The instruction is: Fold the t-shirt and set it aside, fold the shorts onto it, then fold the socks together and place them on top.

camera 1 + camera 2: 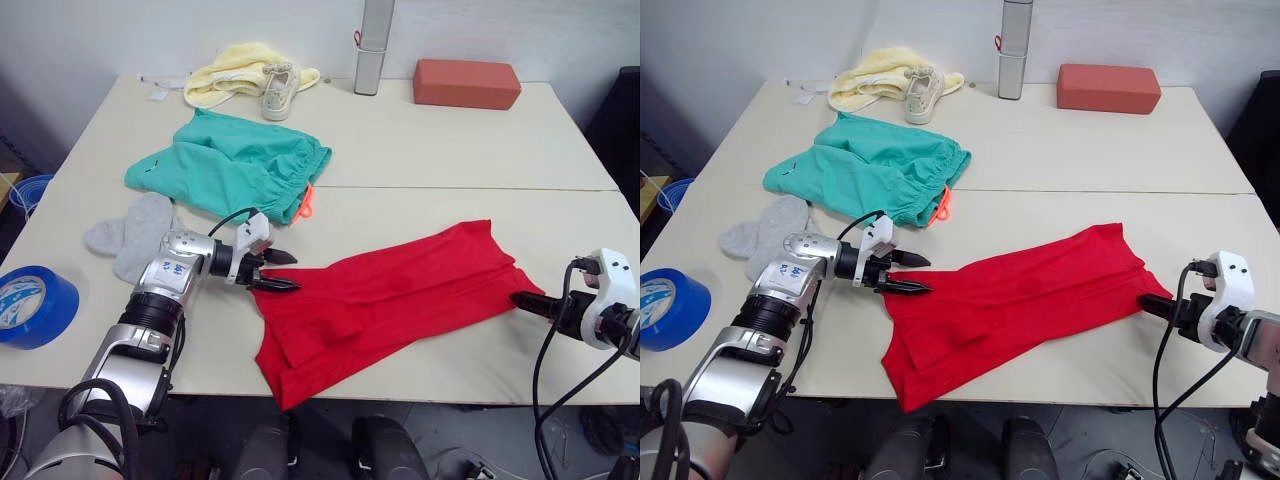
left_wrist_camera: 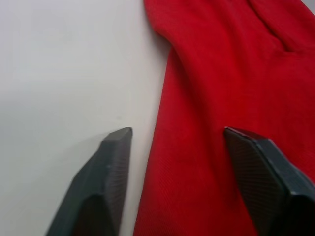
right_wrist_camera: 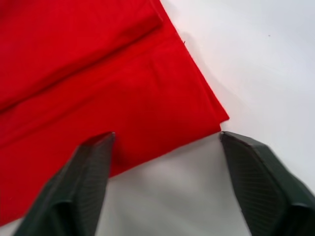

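A pale surface [image 1: 420, 150] is seen from above, with clothing spread across it. The t-shirt [image 1: 385, 300], bright red, is laid near the front edge, folded lengthwise into a long band that runs diagonally from the robot's near left toward its right. The left end effector [image 1: 277, 270] is held at the band's left end with its two black fingers spread apart; in the left wrist view the cloth's edge is seen between them, and nothing is clamped. The right end effector [image 3: 165, 184] is positioned at the band's right corner, its fingers [image 3: 81, 182] likewise parted and empty, with the corner of the red cloth lying between them. Whether the fingertips touch the cloth cannot be told for certain.

The shorts [image 1: 235, 165], teal-green, are lying rumpled beyond the t-shirt on the left half of the surface, with an orange drawstring [image 1: 305, 203] showing at their nearer edge. The socks [image 1: 135, 232], light grey, are placed just beside the shorts, at the left. A roll of blue tape [image 1: 30, 305] is set at the near left edge. Along the far edge, a pale yellow cloth [image 1: 235, 72], a white shoe [image 1: 277, 92], a grey upright cylinder [image 1: 372, 50] and a red-brown block [image 1: 467, 83] are seen.
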Motion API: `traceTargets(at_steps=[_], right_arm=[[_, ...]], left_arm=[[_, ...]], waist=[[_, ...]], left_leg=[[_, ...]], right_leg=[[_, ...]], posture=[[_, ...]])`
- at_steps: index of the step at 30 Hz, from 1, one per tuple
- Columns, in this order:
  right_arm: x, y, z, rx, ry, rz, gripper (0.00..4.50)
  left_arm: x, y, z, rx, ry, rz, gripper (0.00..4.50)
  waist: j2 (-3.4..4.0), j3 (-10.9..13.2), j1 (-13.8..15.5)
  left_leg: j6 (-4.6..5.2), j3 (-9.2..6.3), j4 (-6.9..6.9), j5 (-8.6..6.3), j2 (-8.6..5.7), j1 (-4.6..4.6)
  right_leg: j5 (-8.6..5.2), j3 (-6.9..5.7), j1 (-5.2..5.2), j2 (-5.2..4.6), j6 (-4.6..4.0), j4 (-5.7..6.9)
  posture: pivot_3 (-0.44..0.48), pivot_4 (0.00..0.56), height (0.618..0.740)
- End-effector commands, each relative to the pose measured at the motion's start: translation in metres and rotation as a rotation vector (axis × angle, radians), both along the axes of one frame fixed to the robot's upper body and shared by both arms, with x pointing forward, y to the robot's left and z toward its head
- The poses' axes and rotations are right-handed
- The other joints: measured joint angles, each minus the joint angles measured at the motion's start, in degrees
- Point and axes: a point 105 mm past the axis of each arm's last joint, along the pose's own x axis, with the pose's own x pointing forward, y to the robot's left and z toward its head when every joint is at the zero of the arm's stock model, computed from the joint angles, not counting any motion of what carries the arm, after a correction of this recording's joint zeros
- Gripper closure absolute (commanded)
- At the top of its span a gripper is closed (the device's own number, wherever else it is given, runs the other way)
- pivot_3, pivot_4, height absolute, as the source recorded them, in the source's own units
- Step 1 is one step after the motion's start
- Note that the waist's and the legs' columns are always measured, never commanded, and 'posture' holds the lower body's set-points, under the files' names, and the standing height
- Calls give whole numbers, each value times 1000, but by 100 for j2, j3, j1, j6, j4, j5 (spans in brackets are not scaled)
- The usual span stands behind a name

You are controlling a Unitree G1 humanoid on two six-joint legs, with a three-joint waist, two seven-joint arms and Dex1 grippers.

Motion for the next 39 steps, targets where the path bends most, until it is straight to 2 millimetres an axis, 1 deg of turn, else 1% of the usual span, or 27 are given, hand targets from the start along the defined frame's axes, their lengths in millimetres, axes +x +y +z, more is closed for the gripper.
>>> traceTargets(at_steps=[1, 3, 6, 7, 12, 14, 16, 18, 24, 27, 31, 34, 36, 37, 39], right_arm=[[9, 13, -3, 27, -12, 45, 2530], [12, 14, -3, 21, -25, 52, 3139], [15, 15, -2, 4, -39, 60, 4191], [19, 15, -1, -8, -57, 68, 4490], [44, 11, 13, -125, -155, 130, 4490], [57, 12, 20, -177, -205, 162, 4490], [73, 15, 31, -235, -285, 192, 4490], [88, 19, 38, -272, -339, 214, 4490], [125, 40, 44, -360, -431, 276, 4490], [138, 45, 42, -395, -447, 280, 4490], [149, 52, 44, -352, -478, 281, 4490], [150, 54, 48, -326, -483, 302, 3875], [147, 51, 55, -317, -506, 311, 3239], [144, 50, 57, -299, -506, 318, 2881], [135, 50, 62, -250, -504, 345, 2203]], left_arm=[[-9, 5, -12, 44, 75, -12, 2706], [-12, 7, -13, 40, 88, -8, 3280], [-15, 9, -13, 26, 98, 6, 4248], [-17, 11, -13, 11, 100, 25, 4500], [-28, 19, -5, -99, 106, 154, 4500], [-33, 20, -3, -138, 95, 213, 4500], [-35, 19, 2, -206, 81, 308, 4500], [-38, 18, 5, -261, 75, 403, 4500], [-57, 11, 8, -332, 29, 610, 4500], [-71, 6, 6, -345, 41, 654, 4500], [-91, 3, -6, -323, 73, 677, 4500], [-100, 11, -14, -295, 91, 706, 4500], [-100, 22, -16, -263, 66, 719, 4013], [-99, 28, -15, -270, 59, 727, 3791], [-98, 39, -10, -287, 57, 732, 3213]], waist=[[-2, -1, -16], [-3, -2, -37], [-3, -2, -50], [-3, -2, -72], [-4, -2, -156], [-4, -2, -147], [-3, -1, -132], [-2, 1, -125], [-6, 3, -111], [-7, 4, -104], [-7, 4, -112], [-7, 4, -106], [-7, 4, -106], [-6, 4, -105], [-6, 4, -99]], left_leg=[[0, 0, 0, 0, 0, 0], [0, 0, 0, 0, 0, 0], [0, -1, -2, 0, 0, 0], [0, -1, -2, 0, 0, 0], [0, 0, -2, 0, 2, 1], [-1, -1, -2, 1, 2, 2], [-1, -1, -2, 1, 2, 2], [-1, 0, -1, 1, 1, -1], [-4, -2, 0, 3, 0, -2], [-5, -3, 3, 4, 0, -2], [-6, -3, 3, 5, -1, -2], [-8, -4, 3, 5, 0, -2], [-8, -4, 3, 5, 0, -2], [-8, -4, 4, 5, 1, -2], [-8, -4, 3, 5, 1, -2]], right_leg=[[0, 0, 0, 0, 0, 1], [0, 0, 0, 0, 0, 2], [0, -1, 0, 0, 0, 19], [0, 0, 0, 0, 0, 25], [0, 5, 0, 0, 0, 25], [0, 5, 0, 0, 0, 26], [0, 7, -2, -1, 0, 27], [0, 8, -3, -3, 0, 26], [0, 4, -1, -3, 0, 24], [0, 2, 1, -3, 0, 23], [0, 1, 3, -2, 0, 23], [0, 1, 3, 0, 0, 20], [0, 1, 3, 0, 0, 8], [0, 1, 3, 0, -1, -3], [0, 1, 3, 0, -1, -5]], posture=[[0, 150, 740], [0, 150, 740], [0, 150, 740], [0, 150, 740], [0, 150, 740], [0, 150, 740], [0, 150, 740], [0, 150, 740], [0, 150, 740], [0, 150, 740], [0, 150, 740], [0, 150, 740], [0, 150, 740], [0, 150, 740], [0, 150, 740]])
